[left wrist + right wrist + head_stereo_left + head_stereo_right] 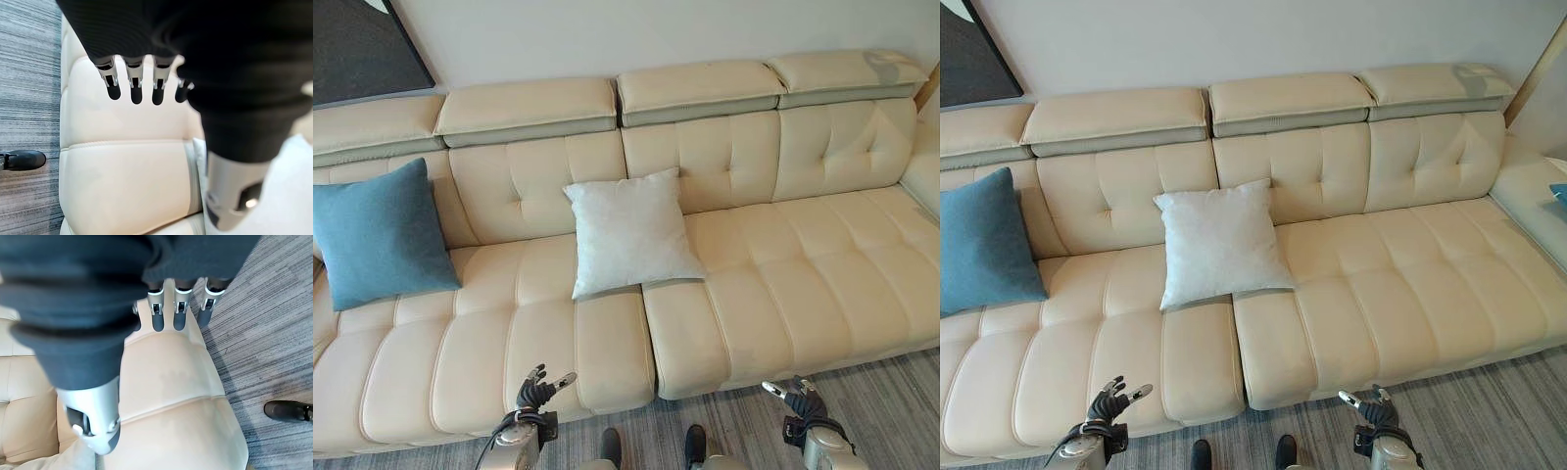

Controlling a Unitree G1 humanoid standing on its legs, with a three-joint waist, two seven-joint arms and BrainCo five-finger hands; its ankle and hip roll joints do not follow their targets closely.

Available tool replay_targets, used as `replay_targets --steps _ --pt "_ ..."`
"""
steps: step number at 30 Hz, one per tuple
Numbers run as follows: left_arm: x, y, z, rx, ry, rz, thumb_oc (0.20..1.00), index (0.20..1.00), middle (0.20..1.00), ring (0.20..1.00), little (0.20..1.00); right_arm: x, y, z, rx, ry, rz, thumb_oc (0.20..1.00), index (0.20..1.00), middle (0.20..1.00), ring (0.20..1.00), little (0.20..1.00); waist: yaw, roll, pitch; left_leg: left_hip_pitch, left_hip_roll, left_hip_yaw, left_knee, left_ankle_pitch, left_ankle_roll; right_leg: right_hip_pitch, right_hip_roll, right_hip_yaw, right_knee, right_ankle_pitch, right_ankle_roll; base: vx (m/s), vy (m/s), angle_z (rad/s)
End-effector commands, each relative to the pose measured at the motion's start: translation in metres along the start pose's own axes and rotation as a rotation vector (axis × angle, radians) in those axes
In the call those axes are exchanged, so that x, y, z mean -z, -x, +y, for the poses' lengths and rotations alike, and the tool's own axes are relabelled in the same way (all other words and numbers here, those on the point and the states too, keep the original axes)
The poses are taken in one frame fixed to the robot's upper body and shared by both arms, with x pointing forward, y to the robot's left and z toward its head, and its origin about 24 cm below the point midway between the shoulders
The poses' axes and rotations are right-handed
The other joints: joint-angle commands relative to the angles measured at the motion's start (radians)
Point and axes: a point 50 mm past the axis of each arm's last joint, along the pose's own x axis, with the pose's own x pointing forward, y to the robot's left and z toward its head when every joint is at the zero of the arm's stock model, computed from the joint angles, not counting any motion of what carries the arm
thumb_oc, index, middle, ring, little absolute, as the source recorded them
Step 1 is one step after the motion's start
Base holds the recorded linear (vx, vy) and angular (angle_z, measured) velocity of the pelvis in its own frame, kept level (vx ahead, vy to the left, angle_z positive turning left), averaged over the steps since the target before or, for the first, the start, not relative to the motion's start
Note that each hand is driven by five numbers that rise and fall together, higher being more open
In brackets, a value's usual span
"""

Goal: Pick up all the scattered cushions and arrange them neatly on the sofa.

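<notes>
A long cream sofa runs across the head views, standing on grey striped carpet. Two cushions sit on it, both propped upright against the backrest. The white cushion leans near the middle, across the seam between two seat sections. The blue cushion leans well apart from it, toward the robot's left end. At the far right edge of the right eye view a small blue patch shows on the sofa's side section; what it is cannot be told.

The left hand hangs low in front of the sofa's front edge, below and a little left of the white cushion and well apart from it. Its fingers are relaxed and spread, with nothing between them; past them its wrist view shows bare seat leather and a corner of the white cushion.

The right hand hangs over the carpet just in front of the sofa, right of the white cushion and far from both. Its fingers are likewise loose and empty, with the seat's front edge and carpet showing past them.
</notes>
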Motion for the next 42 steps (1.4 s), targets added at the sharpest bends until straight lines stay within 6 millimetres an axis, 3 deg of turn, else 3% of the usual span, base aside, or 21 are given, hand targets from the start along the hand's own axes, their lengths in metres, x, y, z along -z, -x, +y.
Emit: replay_targets --steps 1,6,9,11,12,13,14,15,17,19,23,25,29,33,35,36,37,38,39,41,42 --pt "-0.009 -0.002 0.002 0.016 -0.072 -0.041 1.0 1.0 1.0 1.0 1.0 -0.016 -0.002 0.007 -0.018 0.005 -0.068 1.0 1.0 1.0 1.0 1.0 -0.015 -0.021 -0.038 0.074 -0.071 0.048 0.001 -0.156 -0.001 0.032 0.028 0.021 0.001 -0.136 0.037 -0.09 0.151 -0.21" --pt "-0.008 -0.004 0.0 0.036 -0.115 -0.028 1.0 1.0 1.0 1.0 1.0 -0.007 0.0 0.005 -0.011 -0.025 -0.039 1.0 1.0 1.0 1.0 1.0 -0.044 -0.025 -0.031 0.068 -0.076 0.087 0.001 -0.162 0.012 0.006 0.019 0.063 0.001 -0.105 0.05 -0.1 0.134 -0.31" --pt "-0.013 -0.006 0.002 0.031 -0.149 -0.044 1.0 1.0 1.0 1.0 1.0 -0.011 0.0 0.007 -0.016 -0.044 -0.054 1.0 1.0 1.0 1.0 1.0 -0.066 -0.024 -0.005 0.061 -0.076 0.152 0.001 -0.168 0.026 -0.034 0.009 0.096 0.006 -0.068 0.074 -0.17 0.114 -0.58" --pt "-0.023 -0.007 0.007 0.008 -0.149 -0.082 1.0 1.0 1.0 1.0 1.0 -0.019 -0.001 0.011 -0.019 -0.041 -0.087 1.0 1.0 1.0 1.0 1.0 -0.061 -0.011 0.026 0.064 -0.052 0.248 0.001 -0.187 0.027 -0.093 -0.026 0.003 0.075 -0.07 0.098 -0.17 0.063 -1.22" --pt "-0.027 -0.007 0.01 -0.002 -0.144 -0.099 1.0 1.0 1.0 1.0 1.0 -0.022 -0.001 0.011 -0.015 -0.037 -0.096 1.0 1.0 1.0 1.0 1.0 -0.042 -0.004 0.034 0.062 -0.037 0.289 0.001 -0.186 0.022 -0.097 -0.06 -0.123 0.107 -0.085 0.094 -0.12 0.005 -1.67" --pt "-0.028 -0.007 0.011 -0.006 -0.144 -0.103 1.0 1.0 1.0 1.0 1.0 -0.024 -0.001 0.01 -0.011 -0.032 -0.107 1.0 1.0 1.0 1.0 1.0 -0.036 0.002 0.035 0.059 -0.029 0.314 0.001 -0.186 0.021 -0.093 -0.088 -0.203 0.133 -0.1 0.088 -0.11 -0.012 -1.62" --pt "-0.028 -0.007 0.011 -0.006 -0.144 -0.102 1.0 1.0 1.0 1.0 1.0 -0.024 -0.001 0.009 -0.011 -0.032 -0.107 1.0 1.0 1.0 1.0 1.0 -0.037 0.003 0.035 0.058 -0.03 0.312 0.001 -0.186 0.021 -0.094 -0.09 -0.204 0.136 -0.102 0.088 -0.08 -0.021 -1.64" --pt "-0.028 -0.006 0.012 -0.002 -0.147 -0.108 1.0 1.0 1.0 1.0 1.0 -0.025 -0.001 0.008 -0.007 -0.029 -0.108 1.0 1.0 1.0 1.0 1.0 -0.034 0.01 0.031 0.068 -0.017 0.375 0.001 -0.183 0.02 -0.074 -0.132 -0.298 0.166 -0.112 0.083 -0.04 -0.046 -1.45" --pt "-0.028 -0.006 0.011 0.002 -0.149 -0.109 1.0 1.0 1.0 1.0 1.0 -0.025 -0.001 0.007 -0.009 -0.032 -0.107 1.0 1.0 1.0 1.0 1.0 -0.033 0.011 0.033 0.078 -0.014 0.398 0.001 -0.184 0.019 -0.068 -0.144 -0.303 0.18 -0.115 0.083 -0.02 -0.052 -1.33" --pt "-0.031 -0.004 0.011 0.013 -0.147 -0.124 1.0 1.0 1.0 1.0 1.0 -0.027 -0.001 0.007 -0.013 -0.028 -0.114 1.0 1.0 1.0 1.0 1.0 -0.024 0.017 0.027 0.096 -0.001 0.461 0.001 -0.182 0.018 -0.03 -0.188 -0.369 0.192 -0.103 0.098 0.0 -0.127 -0.94" --pt "-0.031 -0.004 0.009 0.021 -0.159 -0.125 1.0 1.0 1.0 1.0 1.0 -0.025 0.0 0.007 -0.018 -0.029 -0.109 1.0 1.0 1.0 1.0 1.0 -0.017 0.008 0.011 0.104 -0.004 0.492 0.001 -0.172 0.008 0.017 -0.172 -0.383 0.11 -0.09 0.111 0.03 -0.197 -0.69" --pt "-0.031 -0.004 0.006 0.021 -0.15 -0.124 1.0 1.0 1.0 1.0 1.0 -0.023 0.001 0.007 -0.015 -0.041 -0.105 1.0 1.0 1.0 1.0 1.0 -0.022 0.002 -0.001 0.114 0.018 0.528 0.001 -0.136 -0.02 0.033 -0.125 -0.352 0.027 -0.094 0.107 0.05 -0.339 -0.42" --pt "-0.033 -0.005 -0.004 0.045 -0.141 -0.131 1.0 1.0 1.0 1.0 1.0 -0.024 0.002 0.0 -0.002 -0.063 -0.116 1.0 1.0 1.0 1.0 1.0 -0.05 0.011 0.001 0.135 0.054 0.54 0.001 -0.098 -0.057 0.056 -0.073 -0.311 0.001 -0.124 0.08 0.09 -0.403 -0.27" --pt "-0.038 -0.005 -0.011 0.071 -0.128 -0.147 1.0 1.0 1.0 1.0 1.0 -0.024 0.002 -0.006 0.008 -0.07 -0.116 1.0 1.0 1.0 1.0 1.0 -0.067 0.01 0.019 0.118 0.092 0.5 0.089 -0.096 -0.076 0.063 -0.038 -0.264 0.006 -0.175 0.041 0.07 -0.32 -0.18" --pt "-0.044 -0.005 -0.017 0.089 -0.12 -0.171 1.0 1.0 1.0 1.0 1.0 -0.029 0.001 -0.008 0.003 -0.036 -0.132 1.0 1.0 1.0 1.0 1.0 -0.049 -0.001 0.037 0.056 0.097 0.395 0.235 -0.107 -0.078 0.069 -0.027 -0.239 0.016 -0.201 0.021 0.08 -0.278 -0.56" --pt "-0.044 -0.005 -0.017 0.089 -0.12 -0.171 1.0 1.0 1.0 1.0 1.0 -0.029 0.001 -0.008 0.003 -0.036 -0.132 1.0 1.0 1.0 1.0 1.0 -0.049 -0.001 0.037 0.055 0.097 0.394 0.236 -0.108 -0.078 0.069 -0.027 -0.24 0.017 -0.201 0.021 0.1 -0.175 -0.84" --pt "-0.044 -0.003 -0.019 0.095 -0.102 -0.182 1.0 1.0 1.0 1.0 1.0 -0.034 -0.001 -0.007 -0.009 0.004 -0.144 1.0 1.0 1.0 1.0 1.0 -0.015 -0.004 0.046 0.002 0.014 0.221 0.274 -0.168 -0.039 0.067 -0.024 -0.188 0.027 -0.206 0.017 0.14 -0.131 -0.66" --pt "-0.042 -0.002 -0.019 0.094 -0.089 -0.18 1.0 1.0 1.0 1.0 1.0 -0.035 -0.001 -0.005 -0.019 0.021 -0.143 1.0 1.0 1.0 1.0 1.0 0.008 -0.005 0.045 -0.011 -0.028 0.138 0.251 -0.199 -0.022 0.064 -0.015 -0.148 0.028 -0.207 0.019 0.14 -0.168 -1.04" --pt "-0.042 -0.001 -0.017 0.09 -0.082 -0.181 1.0 1.0 1.0 1.0 1.0 -0.033 -0.001 -0.005 -0.025 0.033 -0.138 1.0 1.0 1.0 1.0 1.0 0.018 -0.009 0.044 -0.027 -0.047 0.109 0.235 -0.2 -0.006 0.058 -0.014 -0.129 0.025 -0.2 0.014 0.14 -0.13 -1.6" --pt "-0.037 0.001 -0.016 0.086 -0.06 -0.168 1.0 1.0 1.0 1.0 1.0 -0.029 -0.001 -0.005 -0.029 0.051 -0.124 1.0 1.0 1.0 1.0 1.0 0.046 -0.008 0.039 -0.072 -0.116 -0.06 0.178 -0.172 -0.004 0.067 0.008 -0.073 0.018 -0.205 0.009 0.19 -0.121 -1.55" --pt "-0.037 0.001 -0.016 0.086 -0.06 -0.168 1.0 1.0 1.0 1.0 1.0 -0.029 -0.001 -0.005 -0.029 0.051 -0.124 1.0 1.0 1.0 1.0 1.0 0.045 -0.008 0.038 -0.073 -0.117 -0.062 0.176 -0.17 -0.004 0.066 0.007 -0.074 0.017 -0.204 0.009 0.18 -0.072 -0.55"
